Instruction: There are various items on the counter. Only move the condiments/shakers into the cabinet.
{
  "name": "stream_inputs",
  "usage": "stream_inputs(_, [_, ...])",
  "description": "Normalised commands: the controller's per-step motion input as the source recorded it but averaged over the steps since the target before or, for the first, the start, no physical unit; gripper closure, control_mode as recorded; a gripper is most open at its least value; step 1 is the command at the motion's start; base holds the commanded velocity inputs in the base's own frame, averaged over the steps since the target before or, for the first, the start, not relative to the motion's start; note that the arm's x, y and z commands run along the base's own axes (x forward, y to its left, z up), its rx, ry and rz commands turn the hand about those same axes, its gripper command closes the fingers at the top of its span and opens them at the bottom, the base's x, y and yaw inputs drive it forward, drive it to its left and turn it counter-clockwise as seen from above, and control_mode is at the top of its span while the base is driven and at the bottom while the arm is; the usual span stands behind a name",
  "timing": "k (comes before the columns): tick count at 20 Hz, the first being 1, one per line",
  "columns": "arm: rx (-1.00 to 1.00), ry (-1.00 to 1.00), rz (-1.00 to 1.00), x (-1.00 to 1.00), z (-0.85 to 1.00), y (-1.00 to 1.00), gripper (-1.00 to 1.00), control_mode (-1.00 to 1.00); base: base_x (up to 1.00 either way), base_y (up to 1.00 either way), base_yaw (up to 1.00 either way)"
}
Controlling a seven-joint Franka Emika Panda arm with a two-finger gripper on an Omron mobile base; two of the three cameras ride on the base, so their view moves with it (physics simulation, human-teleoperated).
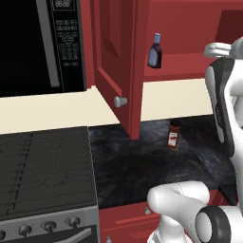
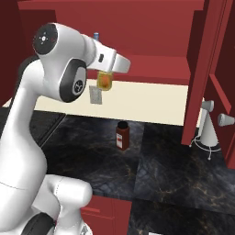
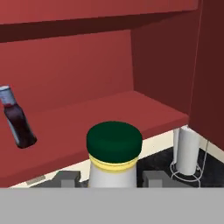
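Upright, green-capped jar [image 3: 113, 159] clamped in hand [image 3: 113, 178], cap up, purple bottle [image 3: 17, 120] standing on shelf [image 3: 109, 113]

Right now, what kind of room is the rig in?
A simulated home kitchen, most likely: a black microwave above a grey stove top, a black marbled counter, and an open red wall cabinet with a purple bottle on its shelf.

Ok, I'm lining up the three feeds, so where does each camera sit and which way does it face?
Left base view: behind the arm's left, facing the microwave, open cabinet and counter; arm at right.
Right base view: behind its right, facing cabinet and counter; arm at left.
Hand view: on the hand, facing the cabinet shelf; gripper shut on a green-lidded jar.
Shared: purple bottle, in left base and hand views.
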Motion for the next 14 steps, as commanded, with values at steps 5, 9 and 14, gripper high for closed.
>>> stream_inputs(5, [0.01, -0.12, 0.08, 0.36, 0.27, 0.11, 1.0, -1.0, 0.0, 0.0, 0.0])
stream_inputs(9, [0.0, -0.08, 0.02, 0.59, 0.02, 0.14, 1.0, -1.0, 0.0, 0.0, 0.0])
stream_inputs(14, [-0.02, -0.08, 0.0, 0.42, -0.26, 0.14, 1.0, -1.0, 0.0, 0.0, 0.0])
